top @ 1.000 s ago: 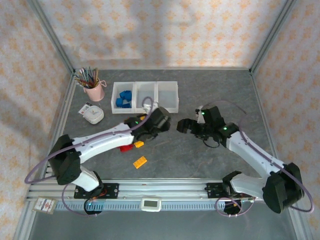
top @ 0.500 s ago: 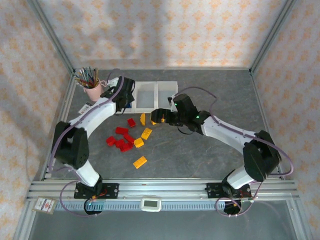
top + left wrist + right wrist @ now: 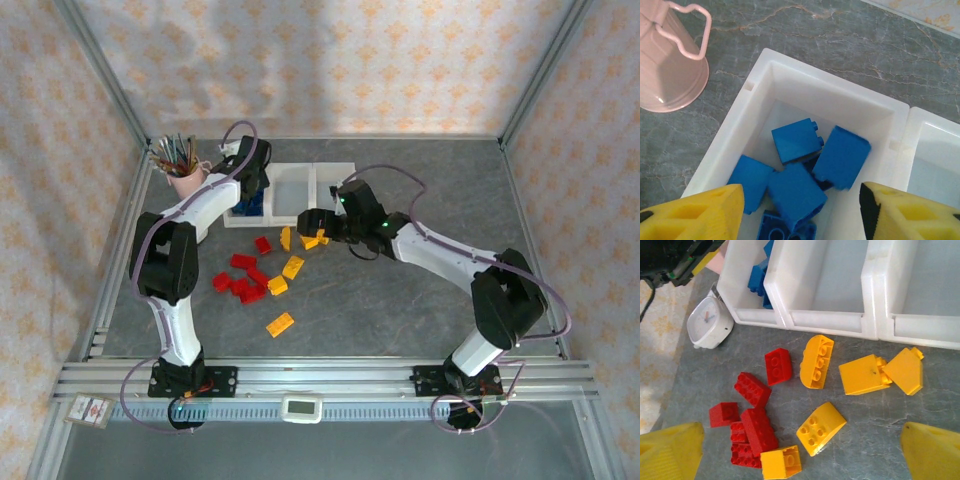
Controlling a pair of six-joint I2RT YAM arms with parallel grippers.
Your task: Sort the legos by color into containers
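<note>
I hold my left gripper [image 3: 799, 200] over the row's left-end bin [image 3: 765, 65], jaws newly released, blue brick [image 3: 841, 157] landing among the blues [image 3: 792, 142]; right gripper [image 3: 801, 435] gapes empty over yellows [image 3: 816, 361].

Three bins [image 3: 874, 315], six yellow legos [image 3: 816, 361], six red [image 3: 760, 430], roughly five blue [image 3: 796, 140].

L arm [image 3: 190, 215] & R arm [image 3: 440, 255]: white shells w/ black joints, lilac cables [image 3: 392, 172] looping alongside. Fingers [image 3: 695, 215] yellow plastic w/ moulded hollows. Green LEDs [image 3: 383, 224] on R arm.
</note>
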